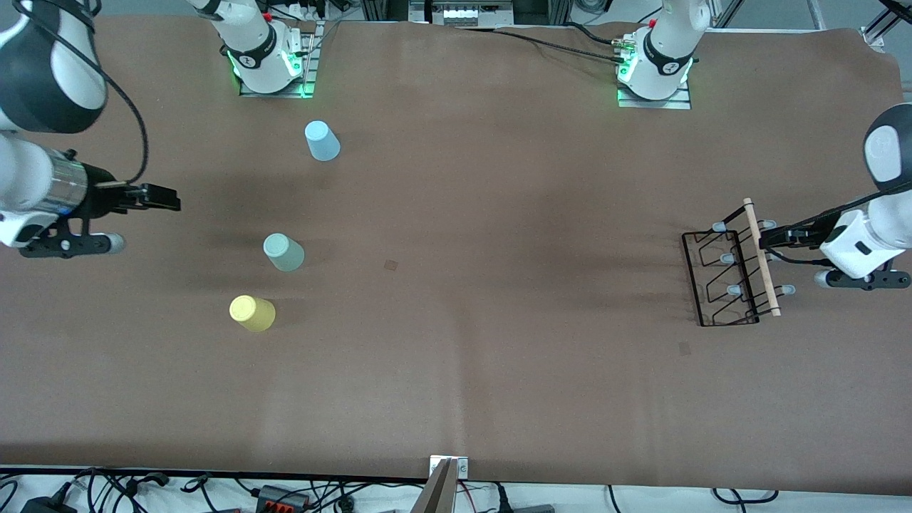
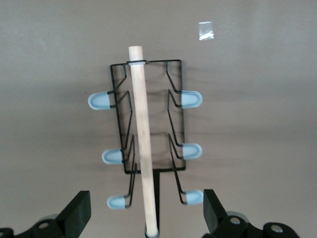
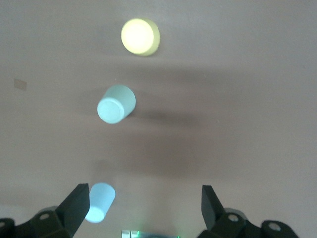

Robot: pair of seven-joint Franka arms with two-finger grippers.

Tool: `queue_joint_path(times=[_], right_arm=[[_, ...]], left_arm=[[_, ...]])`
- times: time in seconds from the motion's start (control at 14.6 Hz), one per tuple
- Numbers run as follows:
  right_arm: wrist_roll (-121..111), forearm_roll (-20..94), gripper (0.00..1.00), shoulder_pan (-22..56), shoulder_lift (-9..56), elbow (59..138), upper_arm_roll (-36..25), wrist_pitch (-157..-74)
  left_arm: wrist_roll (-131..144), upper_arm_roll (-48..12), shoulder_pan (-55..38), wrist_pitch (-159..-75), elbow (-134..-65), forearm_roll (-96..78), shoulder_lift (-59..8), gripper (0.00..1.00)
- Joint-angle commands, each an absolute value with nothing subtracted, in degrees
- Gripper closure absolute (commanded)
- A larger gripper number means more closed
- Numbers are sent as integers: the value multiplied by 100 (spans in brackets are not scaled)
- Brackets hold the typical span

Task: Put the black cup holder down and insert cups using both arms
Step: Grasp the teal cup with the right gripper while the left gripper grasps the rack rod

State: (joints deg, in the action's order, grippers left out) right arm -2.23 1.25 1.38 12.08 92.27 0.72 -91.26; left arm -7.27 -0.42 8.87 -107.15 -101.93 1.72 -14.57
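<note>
The black cup holder (image 1: 723,274) stands toward the left arm's end of the table, its wooden rod handle (image 1: 761,256) on top. My left gripper (image 1: 773,239) hovers open over the holder's edge. In the left wrist view the rod (image 2: 141,124) runs down between the spread fingers (image 2: 79,210) of that gripper (image 2: 147,215), untouched. Three cups stand upside down toward the right arm's end: light blue (image 1: 322,140), mint green (image 1: 283,252), yellow (image 1: 251,313). My right gripper (image 1: 167,198) hangs open, beside the cups and apart from them. The right wrist view shows the yellow cup (image 3: 140,36), mint cup (image 3: 116,104), blue cup (image 3: 99,202) and the empty gripper (image 3: 145,208).
Brown cloth covers the table (image 1: 456,356). Two small tape marks (image 1: 391,265) (image 1: 685,348) lie on it. The arm bases (image 1: 271,64) (image 1: 655,71) stand along the edge farthest from the front camera. Cables and a metal mount (image 1: 449,484) line the nearest edge.
</note>
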Motion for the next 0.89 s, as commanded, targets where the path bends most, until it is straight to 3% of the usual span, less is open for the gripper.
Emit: queue_joint_path(times=[0.0, 0.21, 0.27, 0.41, 0.55, 0.82], right_arm=[[-149, 193, 0, 255, 644, 10586, 62, -10427], [-80, 228, 0, 220, 422, 11818, 228, -12080], [208, 298, 0, 246, 448, 11969, 246, -12381], [710, 308, 0, 334, 544, 12277, 464, -13066], [992, 308, 0, 439, 720, 12593, 536, -13822], [1002, 299, 0, 545, 1063, 12700, 536, -14475]], left_arm=[[-791, -70, 923, -11336, -10835, 316, -1274, 1], [-800, -70, 923, -11899, -11293, 316, -1274, 6], [-800, -70, 923, -12066, -11442, 316, -1274, 12], [-826, -70, 923, -12190, -11514, 316, -1283, 32], [-844, -70, 923, -12173, -11505, 316, -1283, 61], [-791, -70, 967, -12155, -11505, 308, -1345, 87]])
